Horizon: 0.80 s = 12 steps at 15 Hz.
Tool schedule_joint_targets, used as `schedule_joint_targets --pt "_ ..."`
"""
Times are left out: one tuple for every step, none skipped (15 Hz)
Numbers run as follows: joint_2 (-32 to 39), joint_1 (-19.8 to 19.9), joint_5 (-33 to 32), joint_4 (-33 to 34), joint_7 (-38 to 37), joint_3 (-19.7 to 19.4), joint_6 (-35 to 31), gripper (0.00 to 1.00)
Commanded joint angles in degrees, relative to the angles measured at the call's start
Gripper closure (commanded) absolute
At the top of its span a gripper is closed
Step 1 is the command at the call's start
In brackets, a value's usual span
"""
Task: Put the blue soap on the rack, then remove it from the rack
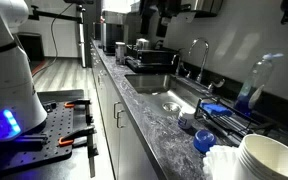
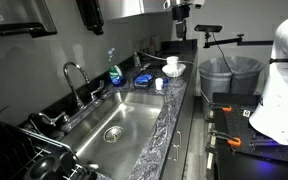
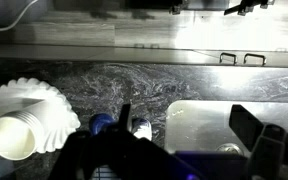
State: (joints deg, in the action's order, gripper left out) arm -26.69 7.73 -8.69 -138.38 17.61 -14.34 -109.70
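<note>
The blue soap (image 1: 202, 140) is a small blue lump on the marbled counter, between the white stacked bowls (image 1: 267, 160) and the sink. It also shows in the wrist view (image 3: 102, 122), beside a small white cup. The rack (image 1: 236, 120) of dark wire bars stands next to the sink, behind the soap, with a flat blue pad on it. My gripper (image 3: 187, 125) is open and empty. It hangs high above the counter, over the sink's edge, to the right of the soap. It shows at the top of an exterior view (image 2: 181, 15).
The steel sink (image 2: 119, 120) with its faucet (image 2: 74, 75) runs along the counter. A tall clear bottle of blue liquid (image 1: 254, 85) stands behind the rack. The white bowls also show in the wrist view (image 3: 24, 115). Dark cookware (image 2: 24, 150) sits at the counter's other end.
</note>
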Motion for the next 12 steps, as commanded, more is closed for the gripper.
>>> schedule_joint_targets --pt "0.06 0.43 0.21 0.08 0.16 0.40 0.08 0.00" --pt "0.06 0.43 0.20 0.08 0.16 0.40 0.08 0.00" --pt "0.06 0.43 0.20 0.08 0.16 0.40 0.08 0.00" --pt "0.06 0.43 0.20 0.08 0.16 0.40 0.08 0.00" --pt "0.06 0.43 0.20 0.08 0.16 0.40 0.08 0.00" --pt "0.06 0.43 0.20 0.08 0.16 0.40 0.08 0.00" --pt "0.06 0.43 0.20 0.08 0.16 0.40 0.08 0.00" --pt "0.69 0.49 -0.12 0.26 0.21 0.36 -0.34 0.00" --pt "1.43 0.57 -0.84 0.45 0.39 0.46 -0.68 0.00" --pt "2.22 0.53 -1.26 0.51 1.05 0.29 -1.49 0.00" --pt "3.20 0.56 -1.78 0.76 1.48 0.19 -1.88 0.00" --pt "4.37 0.54 -2.29 1.06 2.25 -0.06 -2.42 0.00"
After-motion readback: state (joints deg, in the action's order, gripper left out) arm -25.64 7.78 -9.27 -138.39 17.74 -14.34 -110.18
